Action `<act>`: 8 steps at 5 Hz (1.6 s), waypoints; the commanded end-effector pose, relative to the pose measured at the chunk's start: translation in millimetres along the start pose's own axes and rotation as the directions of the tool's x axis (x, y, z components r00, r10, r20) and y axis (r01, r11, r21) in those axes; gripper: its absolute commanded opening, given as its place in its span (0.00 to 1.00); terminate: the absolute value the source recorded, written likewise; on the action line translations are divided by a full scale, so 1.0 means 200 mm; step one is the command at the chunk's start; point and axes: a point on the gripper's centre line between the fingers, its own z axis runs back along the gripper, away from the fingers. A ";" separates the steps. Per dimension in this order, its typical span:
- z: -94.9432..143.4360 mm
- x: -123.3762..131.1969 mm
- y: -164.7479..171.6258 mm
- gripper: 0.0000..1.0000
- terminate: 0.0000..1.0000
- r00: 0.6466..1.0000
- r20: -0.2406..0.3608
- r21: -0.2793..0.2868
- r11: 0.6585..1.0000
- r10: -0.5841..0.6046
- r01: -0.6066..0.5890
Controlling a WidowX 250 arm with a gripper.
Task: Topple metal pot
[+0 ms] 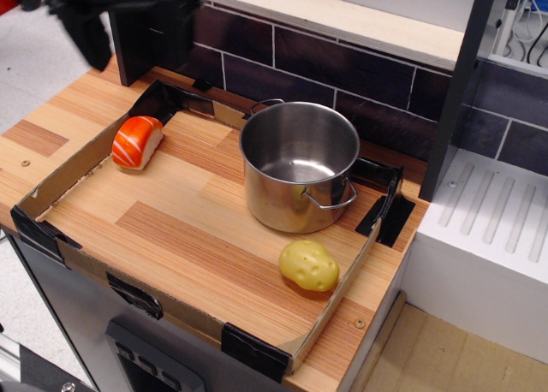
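1. My gripper (128, 28) hangs at the top left corner, above the back left of the counter, well apart from everything on it.
2. It is badly blurred; its fingers look spread, but I cannot tell for sure.
3. The metal pot (300, 165) stands upright, mouth up, in the back right part of the cardboard tray (68, 165).
4. A yellow toy potato (309, 265) lies just in front of the pot; an orange sushi piece (136, 141) sits at the tray's left.

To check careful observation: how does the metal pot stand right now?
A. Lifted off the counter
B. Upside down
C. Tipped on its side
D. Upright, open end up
D: the metal pot stands upright on the wooden counter, its open rim facing up and its inside bottom visible.
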 end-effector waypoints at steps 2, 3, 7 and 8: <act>-0.04 0.07 -0.50 1.00 0.00 0.992 0.110 -0.010 0.998 0.061 -0.061; -0.16 0.13 -0.57 1.00 0.00 0.994 0.100 0.026 0.998 0.047 -0.050; -0.45 0.16 -0.66 1.00 0.00 0.998 0.027 0.063 0.997 -0.048 0.046; -0.49 0.16 -0.66 1.00 0.00 0.998 0.029 0.071 0.996 -0.052 0.050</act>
